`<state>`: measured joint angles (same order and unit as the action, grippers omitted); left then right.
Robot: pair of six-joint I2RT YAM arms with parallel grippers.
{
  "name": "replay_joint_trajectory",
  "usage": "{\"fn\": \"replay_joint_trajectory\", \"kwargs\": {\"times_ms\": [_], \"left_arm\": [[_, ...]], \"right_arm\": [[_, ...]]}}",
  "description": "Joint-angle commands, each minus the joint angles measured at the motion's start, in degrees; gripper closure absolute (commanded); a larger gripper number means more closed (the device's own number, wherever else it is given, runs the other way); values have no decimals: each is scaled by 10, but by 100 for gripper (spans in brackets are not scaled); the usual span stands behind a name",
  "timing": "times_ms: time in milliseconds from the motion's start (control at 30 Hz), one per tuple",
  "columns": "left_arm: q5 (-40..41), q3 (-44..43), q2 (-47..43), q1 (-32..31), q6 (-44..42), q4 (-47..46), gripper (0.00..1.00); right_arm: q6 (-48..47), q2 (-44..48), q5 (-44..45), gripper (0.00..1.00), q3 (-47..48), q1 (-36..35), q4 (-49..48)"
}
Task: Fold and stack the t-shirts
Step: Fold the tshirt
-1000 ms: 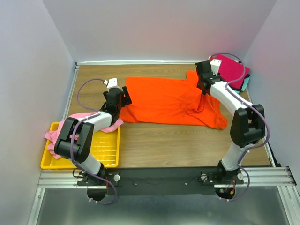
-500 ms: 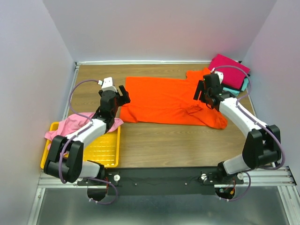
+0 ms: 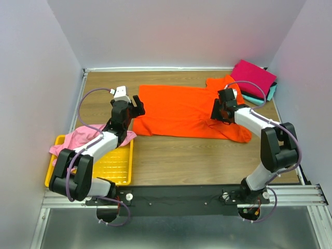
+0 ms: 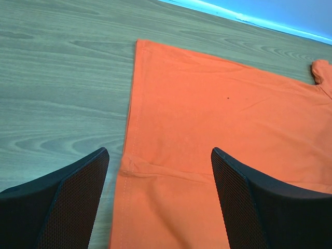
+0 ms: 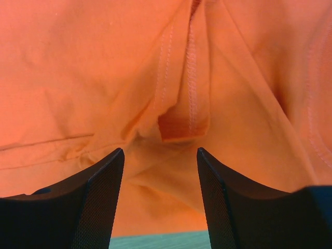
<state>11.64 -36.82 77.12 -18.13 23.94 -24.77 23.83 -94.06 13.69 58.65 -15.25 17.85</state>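
While both jaws gape, orange t-shirt lies spread

Wooden table with orange t-shirt, yellow tray

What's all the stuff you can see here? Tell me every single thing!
orange t-shirt: one, bright orange, spread across the middle of the table, rumpled at its right end
pink t-shirt: one, light pink, draped over the tray's far edge
folded t-shirts: one stack, magenta on top, teal showing beneath, far right corner
tray: one, yellow mesh, near left
table: one, brown wood
left gripper: black, open, over the orange shirt's left hem
right gripper: black, open, over its rumpled end
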Motion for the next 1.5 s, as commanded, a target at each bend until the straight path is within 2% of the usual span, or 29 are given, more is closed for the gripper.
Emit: {"fn": "replay_joint_trajectory", "kwargs": {"times_ms": [0, 567, 900, 1000, 1100, 1133, 1200, 1467], "left_arm": [[-7, 7, 2, -2, -12, -16, 13], [-3, 1, 18, -2, -13, -16, 13], [-5, -4, 29, -2, -14, -14, 13], [-4, -5, 33, -2, -14, -13, 13], [-5, -8, 36, -2, -14, -13, 13], [-6, -8, 38, -2, -14, -13, 13], [-6, -11, 41, -2, -15, -12, 13], [-2, -13, 47, -2, -18, -8, 13]], "right_arm": [[-11, -30, -24, 37, 27, 4, -30], [-44, -58, -1, 44, 47, 10, -44], [-42, -82, -17, 48, 42, 9, -44], [-42, -79, -14, 54, 40, 9, -44], [-41, -78, -14, 69, 43, 9, -44], [-42, -79, -15, 78, 47, 10, -44], [-41, -85, -20, 84, 54, 9, -44], [-50, -120, -58, 87, 110, 10, -43]]}}
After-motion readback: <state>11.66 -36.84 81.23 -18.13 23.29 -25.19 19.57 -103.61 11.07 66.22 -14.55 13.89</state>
